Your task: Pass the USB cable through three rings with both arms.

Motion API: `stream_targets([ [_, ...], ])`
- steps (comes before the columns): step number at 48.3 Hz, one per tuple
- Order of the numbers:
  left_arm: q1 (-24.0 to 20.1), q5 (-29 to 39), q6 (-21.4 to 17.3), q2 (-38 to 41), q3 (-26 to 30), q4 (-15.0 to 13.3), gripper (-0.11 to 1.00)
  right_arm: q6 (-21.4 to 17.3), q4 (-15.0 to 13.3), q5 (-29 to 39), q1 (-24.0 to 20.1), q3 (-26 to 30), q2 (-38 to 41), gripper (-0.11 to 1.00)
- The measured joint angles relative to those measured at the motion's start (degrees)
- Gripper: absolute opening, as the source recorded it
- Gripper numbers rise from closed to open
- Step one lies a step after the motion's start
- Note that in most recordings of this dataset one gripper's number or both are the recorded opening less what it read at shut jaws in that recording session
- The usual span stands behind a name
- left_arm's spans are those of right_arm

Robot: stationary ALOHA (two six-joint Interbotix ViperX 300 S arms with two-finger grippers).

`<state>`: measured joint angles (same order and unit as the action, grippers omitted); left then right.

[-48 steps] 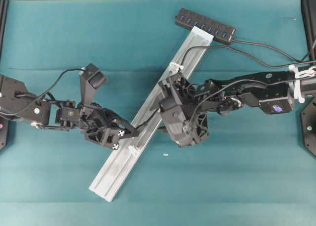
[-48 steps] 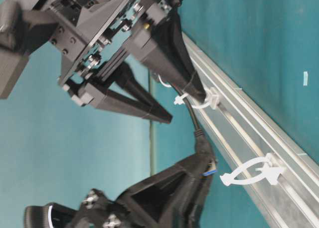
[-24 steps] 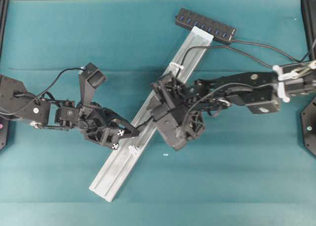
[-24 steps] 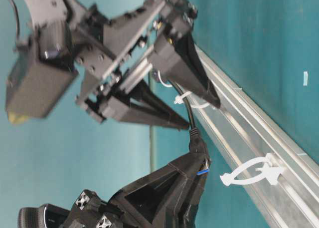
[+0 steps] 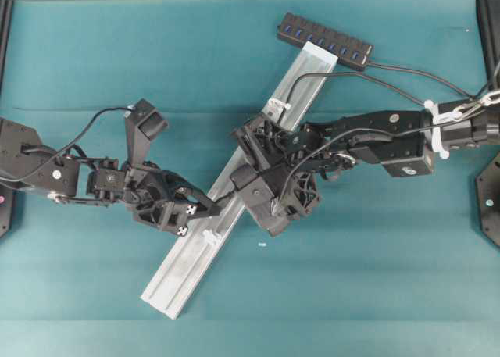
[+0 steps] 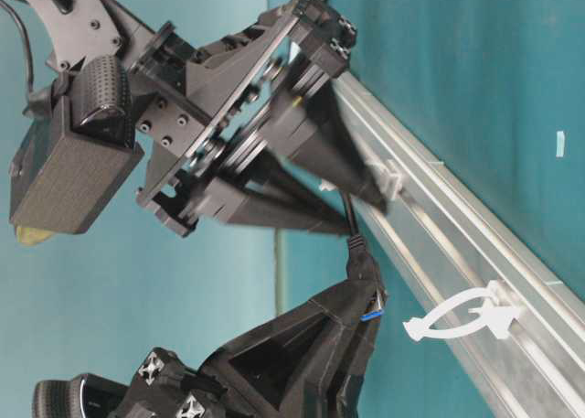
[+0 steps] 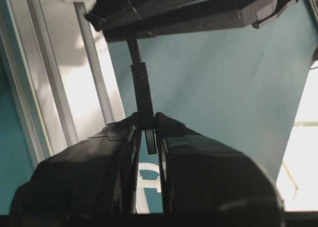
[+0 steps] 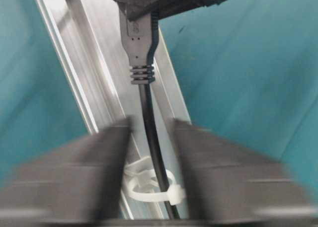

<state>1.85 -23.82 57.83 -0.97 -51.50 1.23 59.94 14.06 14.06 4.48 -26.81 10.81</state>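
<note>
The USB cable runs down through a white ring on the silver rail. Its plug is pinched at the top by my left gripper, which is shut on it just off the rail's edge. My right gripper straddles the cable above that ring, its blurred jaws a little apart from the cord on each side. Overhead, one ring sits higher on the rail and another ring lower; the lower ring has nothing in it.
The black multi-port hub lies at the rail's far end, with cords trailing right. Both arms crowd the rail's middle. Teal mat surrounds the rail.
My right gripper slid down the rail toward the left gripper and its jaws have narrowed around the cable, still blurred. The left gripper holds the plug in the same place.
</note>
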Motion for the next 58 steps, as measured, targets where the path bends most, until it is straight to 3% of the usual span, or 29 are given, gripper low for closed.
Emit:
stream_targets([
  [4, 0.0, 0.2, 0.1, 0.0, 0.0, 0.0, 0.10, 0.0, -0.8, 0.7, -0.2, 0.4, 0.1, 0.06],
  [14, -0.4, 3.4, 0.0, 0.0, 0.5, 0.0, 0.10, 0.0, -1.8, 3.4, -0.3, 1.7, 0.6, 0.06],
  [33, -1.0, 3.5, -0.4, 0.0, 0.7, 0.0, 0.12, 0.0, -3.4, 4.1, 0.0, 1.9, 0.6, 0.06],
  [36, -1.1, 3.8, -0.4, 0.0, 0.7, 0.0, 0.24, 0.0, -4.0, 4.1, -0.1, 1.9, 0.6, 0.06],
  [44, -1.5, 7.9, -0.4, 0.0, 1.1, 0.0, 0.74, 0.0, -4.8, 4.7, -0.2, 2.0, 0.7, 0.06],
  [48, -1.5, 9.6, -0.3, 0.0, 1.3, 0.1, 0.92, 0.1, -5.0, 4.8, -0.2, 2.2, 0.7, 0.06],
  [51, -1.5, 10.2, -0.4, -0.4, 1.3, 0.0, 0.98, 0.9, -5.4, 4.8, -0.3, 2.2, 0.7, 0.06],
  [58, -1.5, 10.6, -0.4, -2.4, 0.7, 0.0, 0.95, 4.5, -5.7, 4.9, -0.4, 2.2, 0.8, 0.06],
])
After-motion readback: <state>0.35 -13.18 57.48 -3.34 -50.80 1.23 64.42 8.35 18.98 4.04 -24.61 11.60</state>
